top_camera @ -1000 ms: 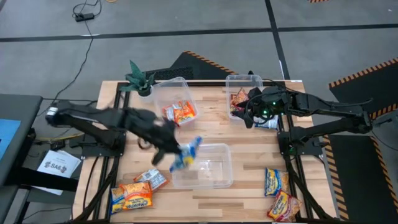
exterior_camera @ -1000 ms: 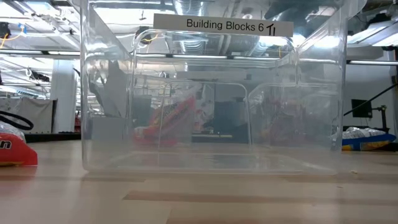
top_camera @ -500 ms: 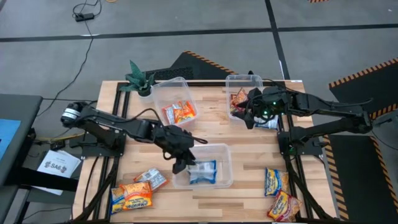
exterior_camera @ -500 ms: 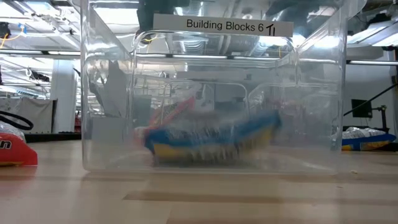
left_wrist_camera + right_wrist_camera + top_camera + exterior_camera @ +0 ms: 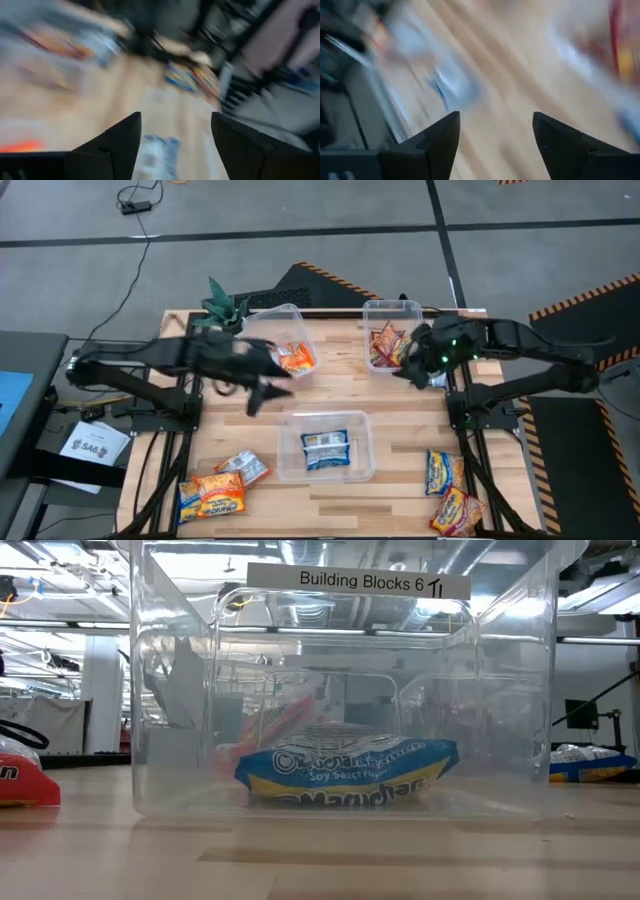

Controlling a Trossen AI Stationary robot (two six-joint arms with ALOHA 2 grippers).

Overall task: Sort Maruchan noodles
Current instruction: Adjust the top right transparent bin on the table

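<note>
Now that the left gripper has let go and pulled back, we find it with fingers spread and nothing between them, above the bare wood between the near tub and the far-left tub. Half a second ago it hung at the near tub's edge as the blue packet dropped in; a second ago it carried that packet. The packet now lies flat on the tub floor, so we log one blue sorted. Its long axis runs left-right across the table, back side up; in the low view the print reads upright. The right gripper, also open and empty, sits beside the far-right tub, near a blue packet on the wood. Packets remain loose at the near-left and near-right corners.
</note>
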